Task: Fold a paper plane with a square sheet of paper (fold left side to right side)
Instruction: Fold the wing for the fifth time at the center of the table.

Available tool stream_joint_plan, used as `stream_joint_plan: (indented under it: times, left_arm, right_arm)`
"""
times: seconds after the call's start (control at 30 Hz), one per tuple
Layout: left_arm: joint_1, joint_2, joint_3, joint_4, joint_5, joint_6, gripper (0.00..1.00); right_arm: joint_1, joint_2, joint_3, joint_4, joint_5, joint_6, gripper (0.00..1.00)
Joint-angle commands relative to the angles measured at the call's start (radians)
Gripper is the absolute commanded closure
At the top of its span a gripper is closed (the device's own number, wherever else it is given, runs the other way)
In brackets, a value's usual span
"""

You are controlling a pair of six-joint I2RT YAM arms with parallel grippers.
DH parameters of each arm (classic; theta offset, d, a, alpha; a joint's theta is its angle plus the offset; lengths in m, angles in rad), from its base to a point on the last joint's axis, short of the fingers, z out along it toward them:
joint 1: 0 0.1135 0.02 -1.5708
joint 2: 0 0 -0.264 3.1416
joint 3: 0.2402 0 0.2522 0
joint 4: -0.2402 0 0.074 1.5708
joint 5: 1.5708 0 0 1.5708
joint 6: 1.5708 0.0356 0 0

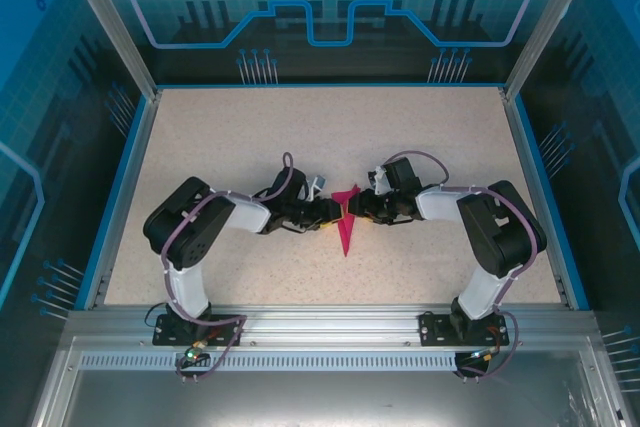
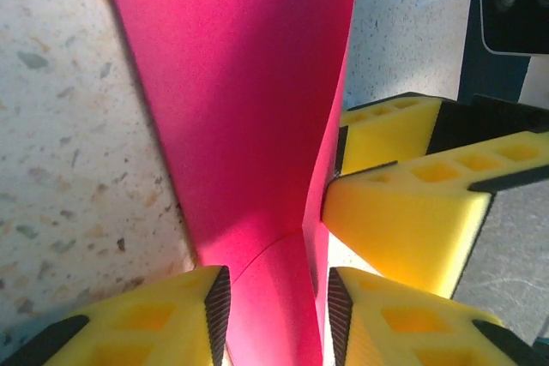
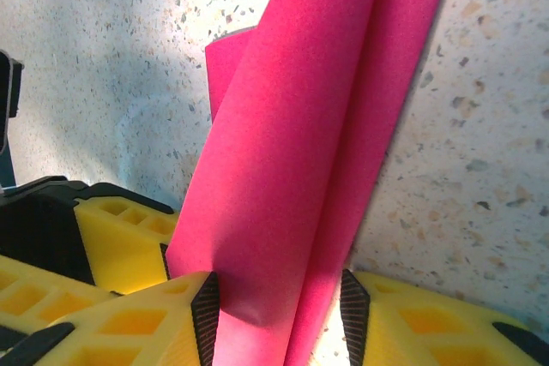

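**Pink paper caught between both end effectors, mid-fold**

So the square sheet of paper (image 1: 346, 229) sits around the middle of the counter (image 1: 220, 137), bent over into a loose double layer instead of lying flat; a pointy tail of it runs toward the near edge. The left end effector (image 2: 274, 302) has its yellow fingers either side of the curled paper, jaws partway apart; the right end effector (image 3: 279, 306) comes in from the opposite side, same deal, with the loose fold between its pads. Honestly can't tell if either one is really pinching the paper or just bracketing it; the two sets of fingers are just beside each other.
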Motion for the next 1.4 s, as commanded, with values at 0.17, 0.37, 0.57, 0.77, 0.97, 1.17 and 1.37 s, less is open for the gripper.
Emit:
stream_joint_plan:
  times: [0.17,0.37,0.57,0.77,0.97,1.17,1.37]
  left_arm:
    - [0.004,0.04,0.053,0.039,0.037,0.001,0.81]
    - [0.013,0.027,0.043,0.021,0.021,0.012,1.0]
    - [0.022,0.008,0.029,-0.001,0.02,0.032,1.0]
    - [0.024,0.004,0.025,-0.004,0.017,0.038,1.0]
    - [0.026,0.003,0.018,-0.01,0.009,0.04,1.0]
    - [0.028,0.001,0.013,-0.016,-0.002,0.042,1.0]
    - [0.033,0.002,0.01,-0.018,-0.001,0.044,1.0]
  right_arm:
    - [0.027,0.044,0.006,-0.018,0.011,-0.014,0.56]
    - [-0.006,0.002,0.023,-0.021,-0.045,-0.018,0.52]
    - [-0.043,-0.049,0.079,-0.071,-0.095,-0.04,0.41]
    - [-0.043,-0.017,0.127,-0.088,-0.071,-0.018,0.33]
    - [-0.04,0.021,0.153,-0.093,-0.054,-0.003,0.29]
    - [-0.039,0.043,0.174,-0.133,-0.022,-0.012,0.28]
    - [-0.032,0.068,0.189,-0.128,-0.033,-0.013,0.27]
